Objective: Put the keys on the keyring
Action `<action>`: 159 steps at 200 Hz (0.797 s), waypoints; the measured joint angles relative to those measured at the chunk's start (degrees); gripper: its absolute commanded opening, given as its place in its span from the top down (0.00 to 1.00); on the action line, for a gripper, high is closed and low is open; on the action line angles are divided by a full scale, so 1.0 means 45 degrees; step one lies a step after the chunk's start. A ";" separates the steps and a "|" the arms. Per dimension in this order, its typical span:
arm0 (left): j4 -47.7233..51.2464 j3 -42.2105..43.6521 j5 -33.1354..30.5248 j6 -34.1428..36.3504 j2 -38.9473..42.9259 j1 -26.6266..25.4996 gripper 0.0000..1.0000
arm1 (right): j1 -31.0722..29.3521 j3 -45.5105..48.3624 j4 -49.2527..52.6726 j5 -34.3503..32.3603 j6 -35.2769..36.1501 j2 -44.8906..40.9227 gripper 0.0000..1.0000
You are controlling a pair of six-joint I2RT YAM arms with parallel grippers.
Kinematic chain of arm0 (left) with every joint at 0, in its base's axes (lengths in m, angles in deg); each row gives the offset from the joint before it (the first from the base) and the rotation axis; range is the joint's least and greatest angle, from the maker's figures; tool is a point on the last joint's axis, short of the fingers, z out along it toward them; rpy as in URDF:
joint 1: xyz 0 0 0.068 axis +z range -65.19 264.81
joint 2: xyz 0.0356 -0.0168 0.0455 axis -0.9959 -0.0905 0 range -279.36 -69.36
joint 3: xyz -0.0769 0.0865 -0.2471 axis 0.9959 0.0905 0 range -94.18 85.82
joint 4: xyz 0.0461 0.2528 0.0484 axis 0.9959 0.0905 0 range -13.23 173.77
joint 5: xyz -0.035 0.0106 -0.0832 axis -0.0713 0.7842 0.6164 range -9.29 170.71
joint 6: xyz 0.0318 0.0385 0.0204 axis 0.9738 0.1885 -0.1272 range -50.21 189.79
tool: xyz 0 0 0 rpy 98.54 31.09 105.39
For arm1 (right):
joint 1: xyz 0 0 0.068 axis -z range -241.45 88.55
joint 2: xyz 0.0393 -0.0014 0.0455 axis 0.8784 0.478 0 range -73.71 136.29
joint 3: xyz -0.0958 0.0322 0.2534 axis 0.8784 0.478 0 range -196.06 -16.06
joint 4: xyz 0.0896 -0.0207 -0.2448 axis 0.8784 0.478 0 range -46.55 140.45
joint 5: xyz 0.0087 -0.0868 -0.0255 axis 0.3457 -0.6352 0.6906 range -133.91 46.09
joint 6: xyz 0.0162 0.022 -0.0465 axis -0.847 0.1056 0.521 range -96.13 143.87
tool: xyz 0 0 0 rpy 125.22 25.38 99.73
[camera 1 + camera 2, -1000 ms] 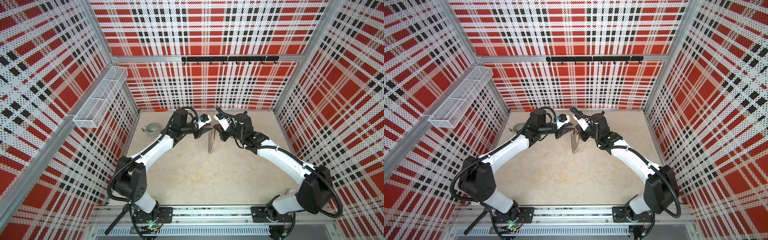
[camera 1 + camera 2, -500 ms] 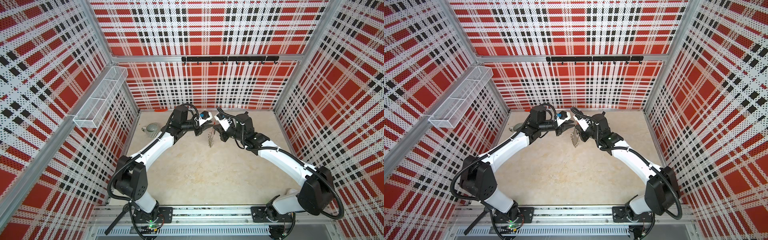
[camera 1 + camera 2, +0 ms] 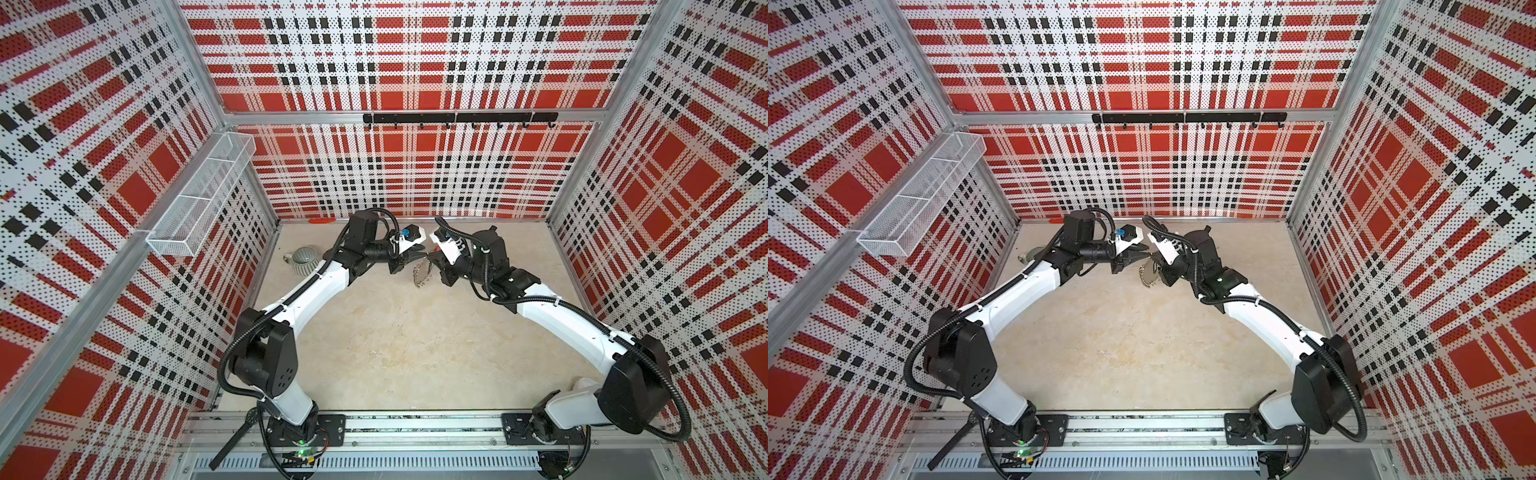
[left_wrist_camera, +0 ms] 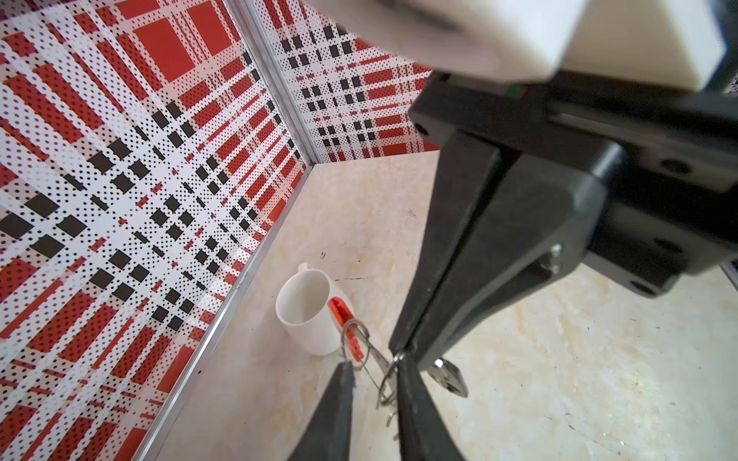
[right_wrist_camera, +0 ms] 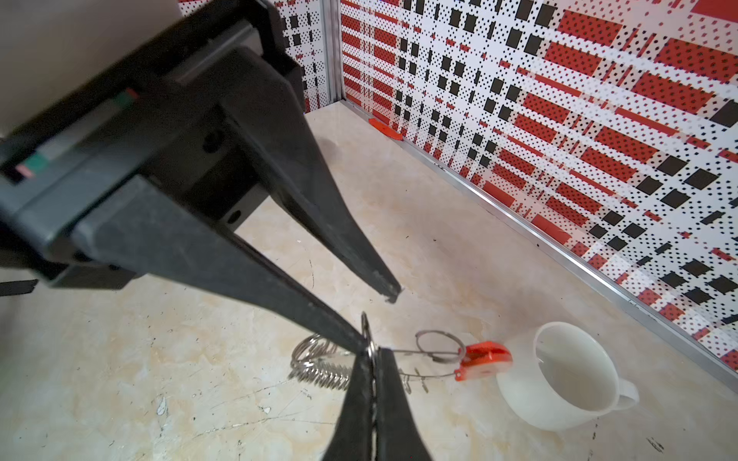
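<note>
Beige tabletop [image 5: 459, 247] | right tool [image 5: 373, 355] clamped on keyring [image 5: 483, 359] | left tool [image 4: 375, 367] narrowly apart around its wire

free | table [image 3: 395, 353] front and middle — open; obstacles | mug [image 3: 305, 261] back left; keyring [image 3: 422, 272] mid-back

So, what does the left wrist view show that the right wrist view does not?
Only the left wrist view: the silver key tag, beside the right gripper. Only the right wrist view: the small red-orange strip at the wall's foot. Both: the white mug and the keyring, on whose wire the right gripper is shut.
</note>
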 measured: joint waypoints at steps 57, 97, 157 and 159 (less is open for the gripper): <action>0.0709 0.0000 0.0325 0.0296 0.0000 0.0039 0.83 | -0.0078 0.0000 0.0005 0.0049 -0.0005 0.0000 1.00; 0.0923 0.0000 0.0340 0.0447 0.0000 0.0112 0.91 | -0.0151 0.0000 0.0034 0.0189 0.0000 0.0000 1.00; 0.1268 -0.0243 0.0500 0.0452 -0.0049 0.0160 1.00 | -0.0180 0.0000 0.0078 0.0053 0.0078 0.0000 1.00; 0.1268 -0.0243 0.0510 0.0452 -0.0049 0.0160 1.00 | -0.0180 -0.0005 0.0083 0.0049 0.0078 0.0000 1.00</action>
